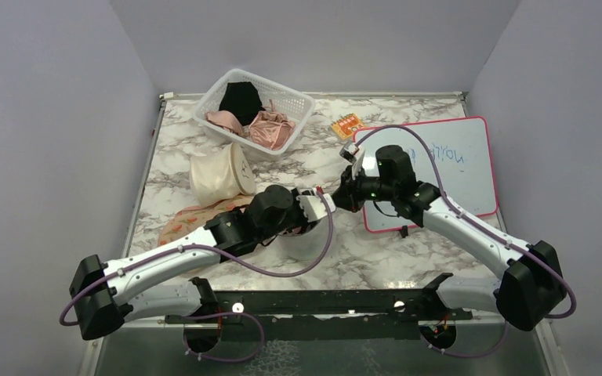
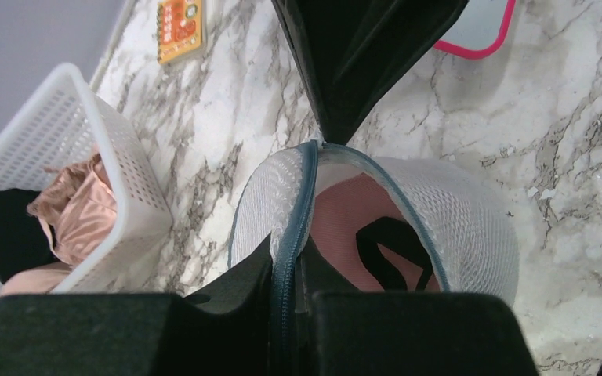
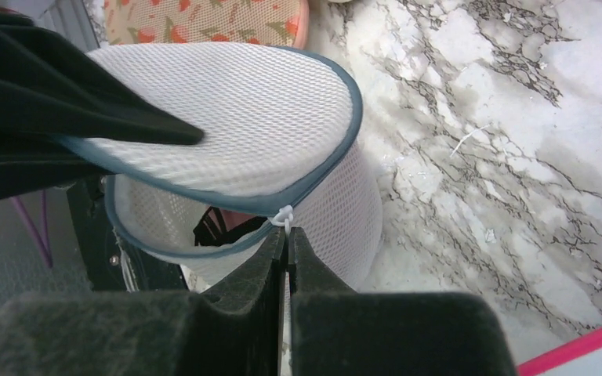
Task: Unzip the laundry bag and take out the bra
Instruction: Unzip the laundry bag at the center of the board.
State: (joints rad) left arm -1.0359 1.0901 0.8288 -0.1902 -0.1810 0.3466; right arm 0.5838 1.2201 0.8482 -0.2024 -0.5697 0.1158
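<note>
Since zip's only partway round, unzip step looks unfinished imo. Bag [image 2: 455, 219] sits on table [image 3: 517, 157] between both grippers, lid flap lifted, bra [image 2: 345, 211] peeking inside. Left gripper [image 2: 286, 286] clamped on bag rim, right gripper [image 3: 288, 251] pinched shut on zip pull [image 3: 284, 215]. Next: right drags pull further round, left holds rim steady, then reach in.

The left pincer [image 1: 323, 202] and right pincer [image 1: 343, 196] meet over the laundry bag [image 1: 307, 244].
</note>
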